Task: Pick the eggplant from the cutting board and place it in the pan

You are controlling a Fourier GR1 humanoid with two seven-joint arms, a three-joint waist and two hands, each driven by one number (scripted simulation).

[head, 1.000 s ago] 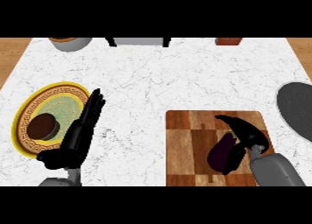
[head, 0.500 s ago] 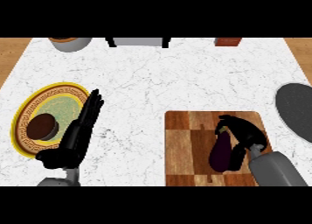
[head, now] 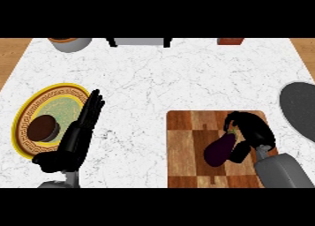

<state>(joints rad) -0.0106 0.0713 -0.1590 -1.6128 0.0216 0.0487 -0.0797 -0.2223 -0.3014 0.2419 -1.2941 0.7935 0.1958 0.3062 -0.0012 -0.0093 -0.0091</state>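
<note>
**Right hand has closed around the eggplant**

Since the earlier frames the right hand (head: 249,132) has curled its fingers around the eggplant (head: 219,150), which lies on the cutting board (head: 189,145). To do this step well, I think it should lift straight up before moving right toward the pan (head: 304,110). The eggplant is dark purple, long and smooth. The left hand (head: 75,137) rests open beside the plate (head: 29,110).
</note>
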